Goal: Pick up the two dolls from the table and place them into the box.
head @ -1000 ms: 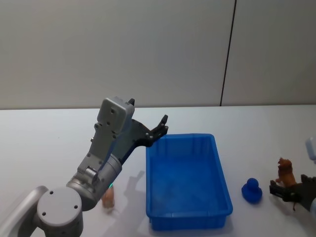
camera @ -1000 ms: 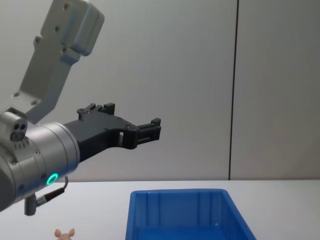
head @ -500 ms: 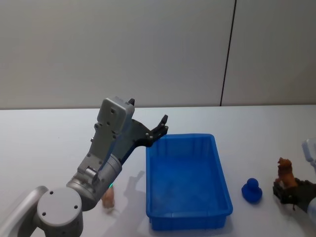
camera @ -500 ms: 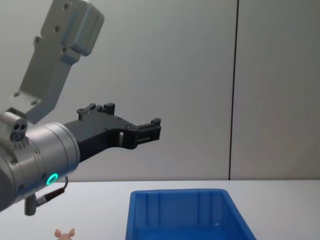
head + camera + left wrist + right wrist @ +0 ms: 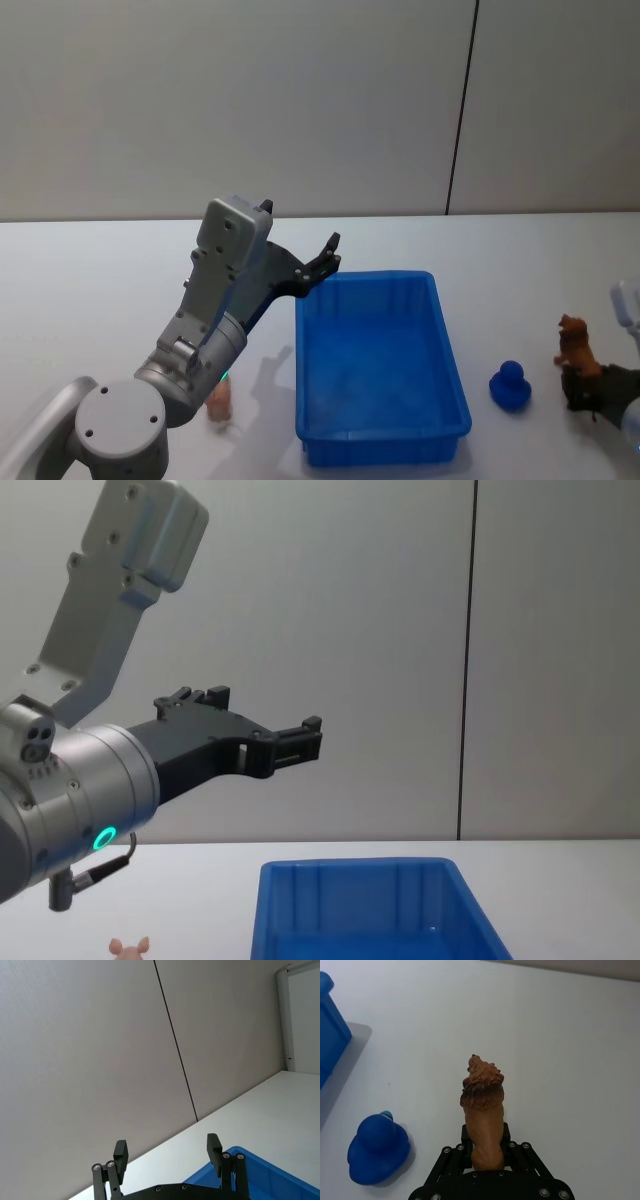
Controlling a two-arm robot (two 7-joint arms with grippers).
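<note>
Now the right gripper [image 5: 484, 1144] grips the dark reddish-brown shaggy lion doll [image 5: 483, 1105]. Its black fingers are clamped low on the body, and the maned head stands upright above them. This is at the far right edge of the plain white bench [image 5: 100, 290], well to the right of the bright blue rectangular plastic bin [image 5: 385, 445]. A small blue plastic duck [image 5: 511, 386] sits on the bench between bin and doll, apart from both. Whether the lion's feet are touching the bench cannot be told.

Over on the left, the pale pink doll with two pointed ears [image 5: 219, 398] stands on the bench near the bin's left wall, towards its near end, partly tucked behind the left arm. The left gripper [image 5: 167, 1152] hovers high — up by the bin's far left corner — with its fingers spread wide apart.
</note>
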